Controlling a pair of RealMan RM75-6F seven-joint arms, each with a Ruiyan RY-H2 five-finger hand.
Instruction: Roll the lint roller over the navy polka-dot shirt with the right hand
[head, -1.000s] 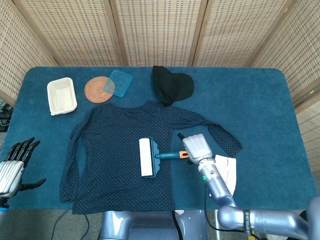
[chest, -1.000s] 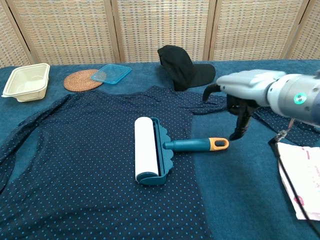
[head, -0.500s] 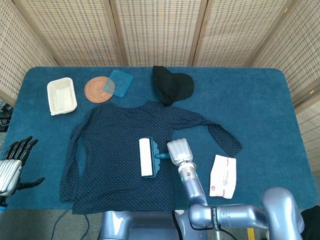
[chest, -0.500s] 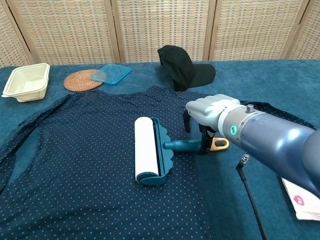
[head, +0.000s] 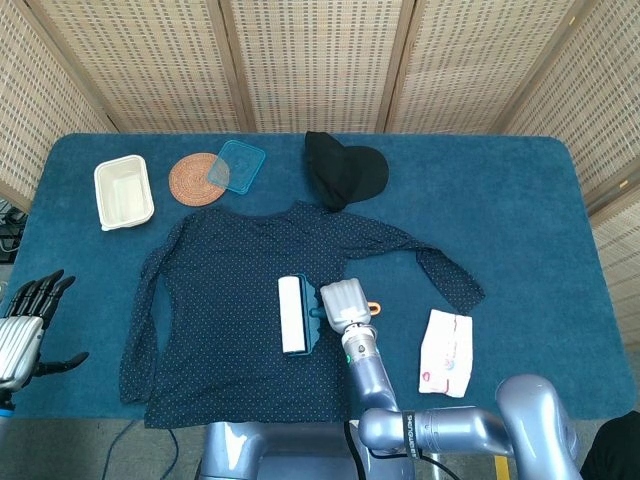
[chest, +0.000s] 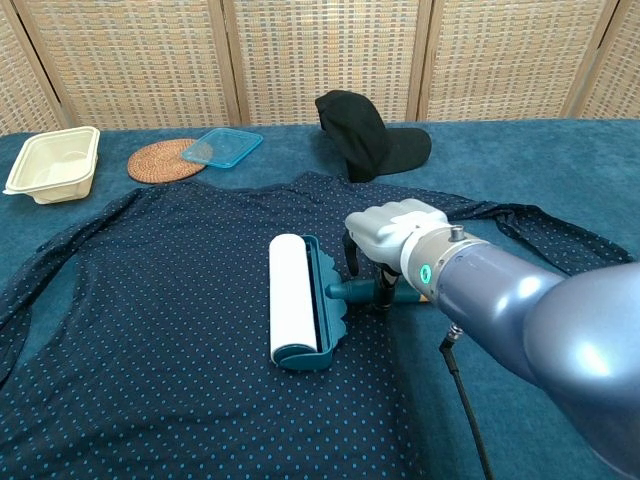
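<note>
**Operator:** What has changed since the earlier frames?

**Technician:** The right robot hand (chest: 392, 232) has travelled leftward along the lint roller (head: 292, 315). It was beyond the orange end of the handle; it now sits directly over the teal handle (chest: 362, 291), with its fingers (chest: 382, 296) curled down on both sides of the shaft. The roller itself has not shifted.

**Operator:** Is the handle gripped?

**Technician:** The fingers are narrowed around it and at least one appears to touch it. Full closure cannot be confirmed from either view.

**Operator:** Where does the tool lie?

**Technician:** On the navy polka-dot shirt (head: 220, 300), which is spread flat on the bench (head: 520, 200). The white drum lies toward the shirt's centre. The handle points toward the robot's right, and its orange tip lies past the garment's edge.

**Operator:** Which relation governs the coming move?

**Technician:** The drum's long axis runs front to back, while the handle runs left to right. Rolling travel must therefore follow the handle line. Most of the shirt lies to the left of the drum.

**Operator:** And the other arm?

**Technician:** The left robot hand (head: 25, 320) rests well apart at the bench's left edge, fingers spread and holding nothing.
</note>
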